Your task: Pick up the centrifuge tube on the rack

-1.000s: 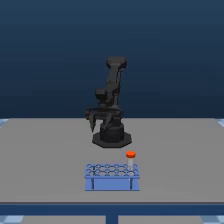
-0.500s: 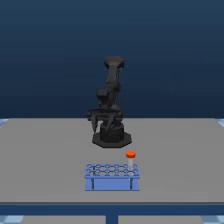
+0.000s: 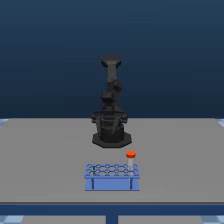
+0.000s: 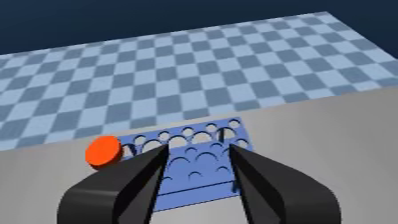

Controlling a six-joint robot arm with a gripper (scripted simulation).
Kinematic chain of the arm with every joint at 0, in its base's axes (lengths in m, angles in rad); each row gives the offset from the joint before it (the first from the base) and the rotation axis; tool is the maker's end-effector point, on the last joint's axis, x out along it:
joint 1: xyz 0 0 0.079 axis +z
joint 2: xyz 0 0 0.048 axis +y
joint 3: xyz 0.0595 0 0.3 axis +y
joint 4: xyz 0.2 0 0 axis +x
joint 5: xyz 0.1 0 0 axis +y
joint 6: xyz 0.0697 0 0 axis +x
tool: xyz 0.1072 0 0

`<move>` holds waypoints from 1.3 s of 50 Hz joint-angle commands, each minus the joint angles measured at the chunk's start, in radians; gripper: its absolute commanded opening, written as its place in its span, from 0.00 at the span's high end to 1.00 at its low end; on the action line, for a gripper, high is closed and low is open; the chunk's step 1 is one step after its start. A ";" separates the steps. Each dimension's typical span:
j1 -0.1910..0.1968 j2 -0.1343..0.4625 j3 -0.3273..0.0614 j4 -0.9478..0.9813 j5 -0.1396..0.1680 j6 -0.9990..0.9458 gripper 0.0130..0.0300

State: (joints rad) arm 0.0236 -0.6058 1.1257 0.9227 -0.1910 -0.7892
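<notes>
Centrifuge tube (image 3: 130, 159) stands upright in the rack (image 3: 112, 177), we see, its long axis vertical and its orange-red cap pointing up, seated in a hole at the rack's far corner toward the exterior view's right. We find the rack on the grey counter (image 3: 45, 155), just in front of the arm's black base (image 3: 111, 137). In the wrist view, our pincer (image 4: 197, 152) hangs above the rack with its two dark fingers (image 4: 147, 172) spread apart, holding nothing, the cap just beside one of them.

Black arm (image 3: 111, 102) stands folded upright over its base (image 3: 111, 138), wrist tipped down. Gripper (image 4: 199, 151) hangs empty, jaws apart w/ a gap between both dark fingers (image 4: 142, 172), touching nothing.
</notes>
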 commanded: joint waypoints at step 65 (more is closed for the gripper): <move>0.311 0.338 -0.252 0.466 -0.099 -0.421 0.00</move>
State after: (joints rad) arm 0.3327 -0.2686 0.8730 1.3923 -0.2891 -1.2137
